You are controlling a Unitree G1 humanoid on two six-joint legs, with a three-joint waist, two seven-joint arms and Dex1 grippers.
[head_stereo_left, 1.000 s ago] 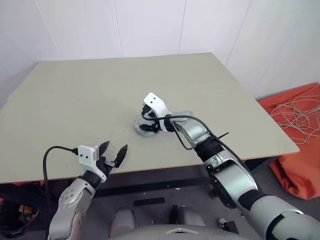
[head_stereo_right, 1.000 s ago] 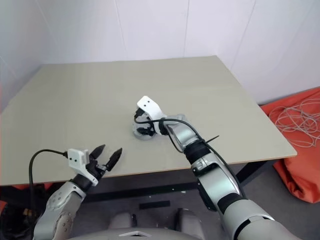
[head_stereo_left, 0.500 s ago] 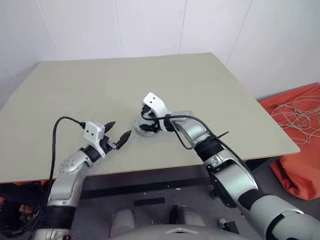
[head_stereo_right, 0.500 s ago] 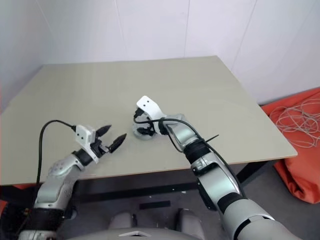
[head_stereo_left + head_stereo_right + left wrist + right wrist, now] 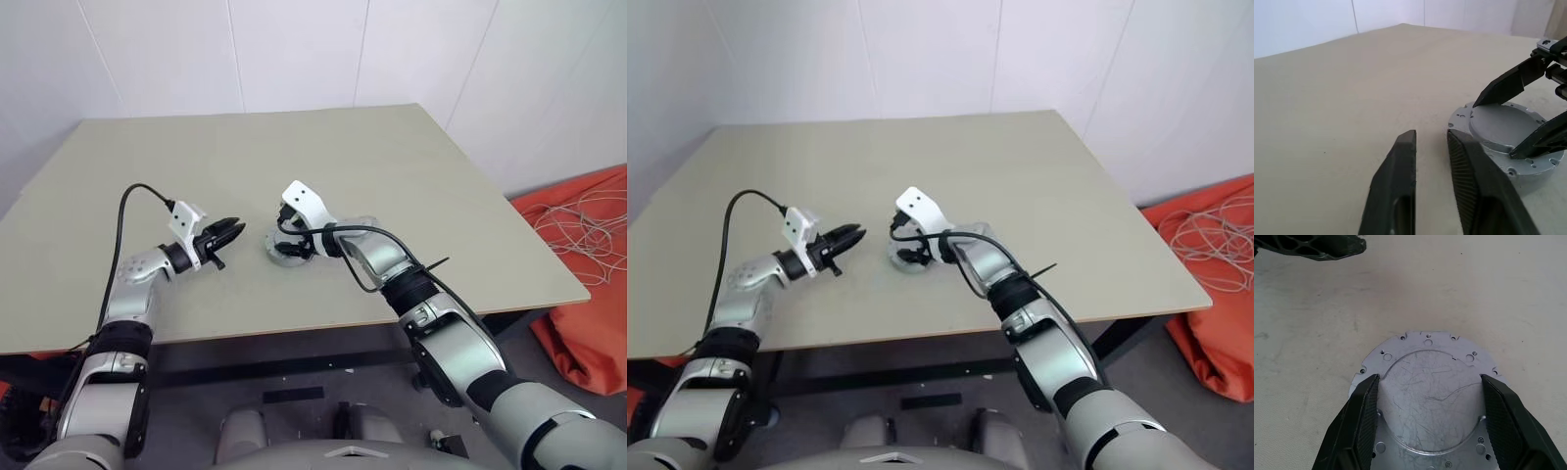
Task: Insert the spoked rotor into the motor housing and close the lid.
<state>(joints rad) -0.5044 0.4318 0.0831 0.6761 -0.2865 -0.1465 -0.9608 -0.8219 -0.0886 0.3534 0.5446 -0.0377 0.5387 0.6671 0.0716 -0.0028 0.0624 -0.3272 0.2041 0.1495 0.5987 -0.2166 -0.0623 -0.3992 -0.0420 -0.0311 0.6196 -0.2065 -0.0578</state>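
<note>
A round silver motor housing (image 5: 1430, 401) with a holed flange sits at mid-table (image 5: 275, 258). Its top is a flat scratched disc (image 5: 1498, 122); whether that disc is the lid I cannot tell. The spoked rotor is out of view. My right gripper (image 5: 1430, 377) reaches down over the housing, one finger against each side of the raised disc (image 5: 286, 245). My left gripper (image 5: 238, 231) hovers low over the table just left of the housing and points at it. Its fingers (image 5: 1400, 166) are shut with nothing between them, a short gap from the flange.
The beige table (image 5: 294, 157) stretches wide around the housing, with white walls behind it. An orange cloth with loose pale cables (image 5: 588, 225) lies on the floor off the table's right edge. A black cable (image 5: 132, 211) loops up from my left wrist.
My left arm has risen a little from near the table's front edge and moved forward over the table toward the housing, and its fingers have closed. The right arm has not moved.
</note>
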